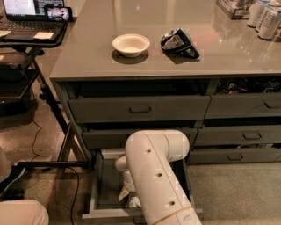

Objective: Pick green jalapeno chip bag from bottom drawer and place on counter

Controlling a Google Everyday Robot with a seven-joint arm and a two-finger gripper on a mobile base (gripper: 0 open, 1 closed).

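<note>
- Reaching down from the lower middle of the frame, the white arm (158, 184) goes into the open bottom drawer (94, 198), and its bulk hides most of the drawer's inside.
- The gripper (128, 186) is low in that drawer, just left of the arm's forearm. It is open, but whether it is holding anything cannot be told.
- A pale scrap shows right under it, near the drawer's front edge. I take this for the green jalapeno chip bag (131, 201), though only a corner is visible. I cannot tell whether the gripper touches it.
- The bag is in the drawer, not on the counter (228, 55), so the pick looks to be the step in hand.
- Handling, as a judgement: a foil snack bag is very light, soft, crinkly and slick, and the chips inside break easily. A firm pinch on the sealed top edge or a crimped corner should hold better than a squeeze across the puffed middle, which may slip or crush.
- On the counter, upper middle of the frame, a cream bowl (131, 45) sits beside a dark snack bag (179, 41). They are apart, with bare surface in front of both for the drop.
- A laptop (33, 13) sits on the side table at upper left.
</note>
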